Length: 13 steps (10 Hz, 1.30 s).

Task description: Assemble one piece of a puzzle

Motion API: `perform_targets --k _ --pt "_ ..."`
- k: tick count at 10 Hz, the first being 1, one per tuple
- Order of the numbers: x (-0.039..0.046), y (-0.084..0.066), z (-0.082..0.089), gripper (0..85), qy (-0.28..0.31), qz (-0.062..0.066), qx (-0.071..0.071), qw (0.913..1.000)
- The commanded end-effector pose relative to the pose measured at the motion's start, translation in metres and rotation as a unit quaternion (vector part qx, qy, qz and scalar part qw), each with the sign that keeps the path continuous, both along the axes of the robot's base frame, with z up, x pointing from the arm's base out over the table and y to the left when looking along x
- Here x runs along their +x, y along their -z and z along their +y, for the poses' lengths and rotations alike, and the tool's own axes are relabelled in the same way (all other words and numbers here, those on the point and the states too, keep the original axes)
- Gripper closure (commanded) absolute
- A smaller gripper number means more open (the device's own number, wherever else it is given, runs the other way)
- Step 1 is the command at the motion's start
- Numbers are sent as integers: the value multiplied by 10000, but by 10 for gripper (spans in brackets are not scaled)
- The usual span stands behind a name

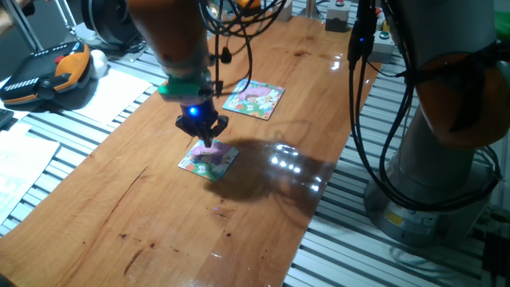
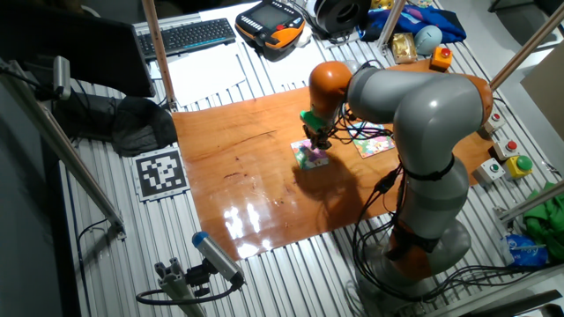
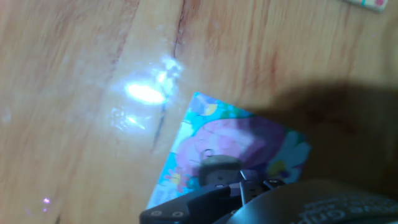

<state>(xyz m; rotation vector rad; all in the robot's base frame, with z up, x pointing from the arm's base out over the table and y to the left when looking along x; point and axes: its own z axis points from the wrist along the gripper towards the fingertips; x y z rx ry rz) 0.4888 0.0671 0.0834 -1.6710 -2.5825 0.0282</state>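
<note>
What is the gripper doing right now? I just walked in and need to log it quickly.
Gripper: down over the puzzle, fingertips close together; whether it holds the piece cannot be told.

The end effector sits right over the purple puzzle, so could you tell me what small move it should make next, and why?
Probably a slight, slow move up and away. The end effector is low over the purple puzzle on the table, with its fingertips still a little above the picture. I cannot make out the piece itself, so I cannot tell whether it is seated or whether the gripper holds it; moving clear should help show that.
</note>
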Motion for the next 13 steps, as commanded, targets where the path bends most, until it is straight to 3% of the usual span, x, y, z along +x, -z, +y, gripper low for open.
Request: perform_targets --k 1,2,4,6,7,11,13 --pt "-18 -76 -2 850 -1581 86 -36 9874" --pt "-3 -138 18 850 -1986 114 -155 9799" --pt "22 -185 84 850 -2499 -14 -495 9670" --pt "6 -218 105 850 -2956 -55 -675 9529" --pt "19 -221 106 850 -3108 -30 -660 9482" --pt "24 -255 8 850 -4130 73 -781 9074" --pt "26 -272 -45 850 -4300 58 -808 8992"
